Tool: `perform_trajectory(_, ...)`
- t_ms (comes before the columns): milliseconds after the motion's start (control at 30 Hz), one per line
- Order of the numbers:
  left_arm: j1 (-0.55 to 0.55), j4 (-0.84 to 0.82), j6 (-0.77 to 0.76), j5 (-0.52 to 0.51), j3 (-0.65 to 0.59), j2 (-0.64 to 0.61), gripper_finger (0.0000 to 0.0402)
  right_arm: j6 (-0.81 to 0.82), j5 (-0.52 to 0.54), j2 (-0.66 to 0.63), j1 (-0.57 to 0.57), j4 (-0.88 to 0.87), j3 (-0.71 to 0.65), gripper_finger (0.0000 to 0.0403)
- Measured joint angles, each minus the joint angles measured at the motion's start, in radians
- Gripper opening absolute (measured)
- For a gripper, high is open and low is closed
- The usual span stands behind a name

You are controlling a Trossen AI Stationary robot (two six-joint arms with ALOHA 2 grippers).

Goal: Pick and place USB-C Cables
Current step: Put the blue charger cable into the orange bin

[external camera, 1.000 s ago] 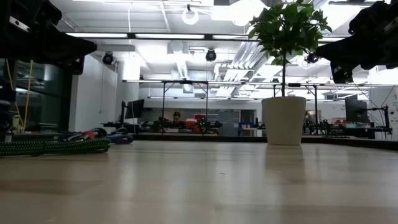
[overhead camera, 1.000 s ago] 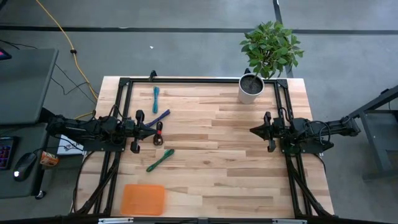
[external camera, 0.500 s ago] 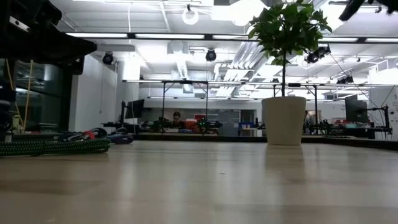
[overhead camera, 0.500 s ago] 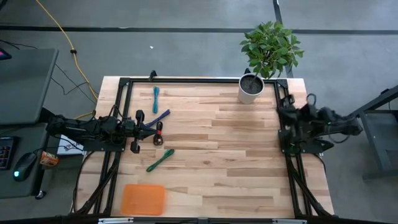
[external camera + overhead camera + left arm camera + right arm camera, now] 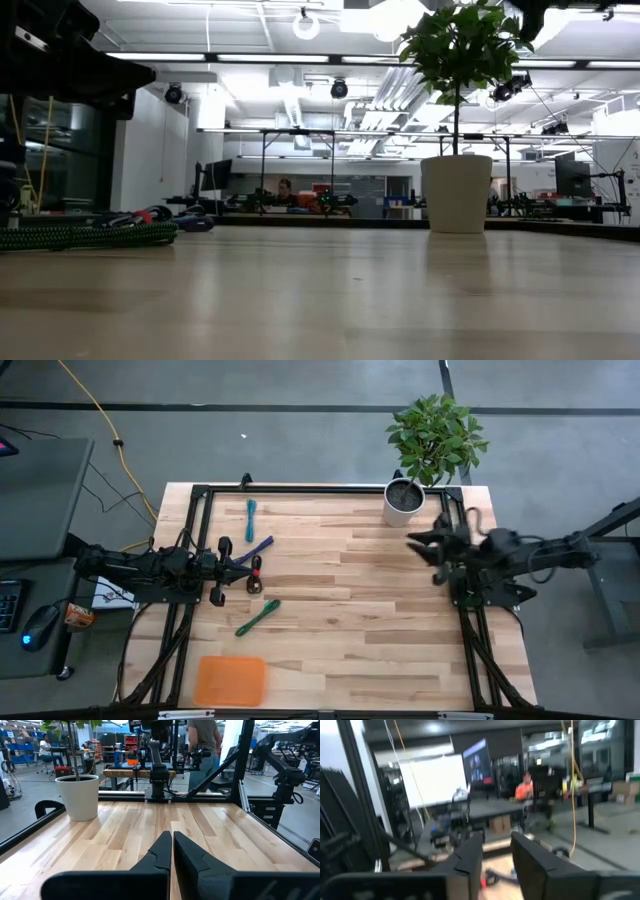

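Lying on the left half of the pale wooden table (image 5: 350, 590) are four slim cable bundles: the teal cable (image 5: 250, 518), the purple-blue cable (image 5: 257, 548), the red-and-black cable (image 5: 256, 573) and the green cable (image 5: 257, 617). The left gripper (image 5: 244, 567), fingers pressed together, sits beside the red-and-black one. The right gripper (image 5: 418, 542) hangs near the white plant pot (image 5: 404, 502), fingers narrowly parted. A flat orange tray (image 5: 230, 680) rests at the near-left corner.

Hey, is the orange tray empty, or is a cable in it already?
Empty: the orange tray shows only bare orange from above.
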Motion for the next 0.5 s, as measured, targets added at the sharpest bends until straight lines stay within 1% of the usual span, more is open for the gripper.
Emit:
perform_trajectory(100,0.000,0.000,0.000,0.000,0.000,0.000,0.0000,-0.004,-0.016,0.127,0.000,0.094,0.001,0.0146)
perform_trajectory(167,0.000,0.000,0.000,0.000,0.000,0.000,0.0000,-0.035,-0.043,0.188,0.000,0.109,0.024,0.0169)
perform_trajectory(267,0.000,0.000,0.000,0.000,0.000,0.000,0.0000,-0.069,-0.070,0.245,0.000,0.115,0.070,0.0195)
perform_trajectory(367,0.000,0.000,0.000,0.000,0.000,0.000,0.0000,-0.098,-0.088,0.272,0.000,0.109,0.102,0.0208)
perform_trajectory(500,0.000,0.000,0.000,0.000,0.000,0.000,0.0000,-0.115,-0.089,0.278,0.000,0.114,0.118,0.0211)
